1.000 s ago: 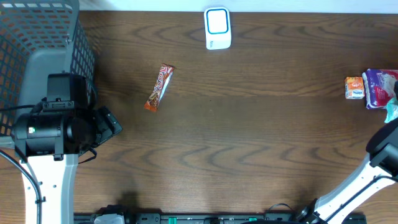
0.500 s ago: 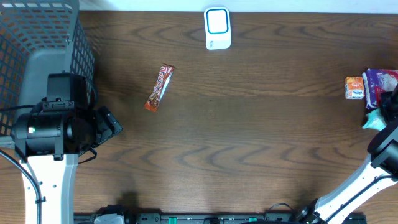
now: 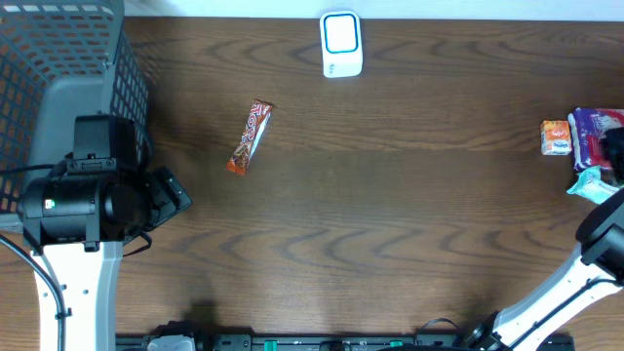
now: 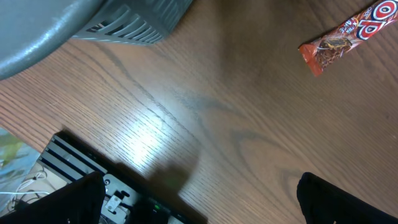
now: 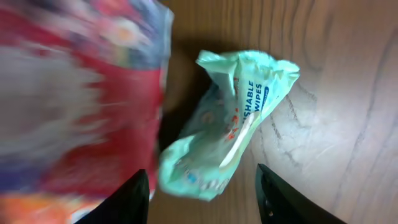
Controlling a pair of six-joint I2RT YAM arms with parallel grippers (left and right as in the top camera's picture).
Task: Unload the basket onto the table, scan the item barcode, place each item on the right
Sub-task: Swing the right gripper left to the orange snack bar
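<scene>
A white barcode scanner [image 3: 341,44] stands at the table's far edge. A crumpled teal wipes pack [image 3: 592,184] lies on the wood at the right edge; in the right wrist view the wipes pack [image 5: 227,127] has its lower end between the spread black fingers [image 5: 127,199]. My right gripper [image 5: 202,202] is open and touches nothing I can see; overhead my right gripper [image 3: 615,153] hangs just above the pack. My left gripper [image 4: 199,208] is wide open and empty over bare wood near the front edge. No barcode shows.
An orange-red candy bar [image 3: 250,136] lies left of centre. A grey mesh basket [image 3: 58,58] fills the far left corner. A small orange pack [image 3: 556,136] and a purple-red bag [image 3: 593,132] sit beside the wipes.
My right gripper went from shut to open and shifted toward the far side. The teal wipes pack came in from the right edge and now lies free on the table.
</scene>
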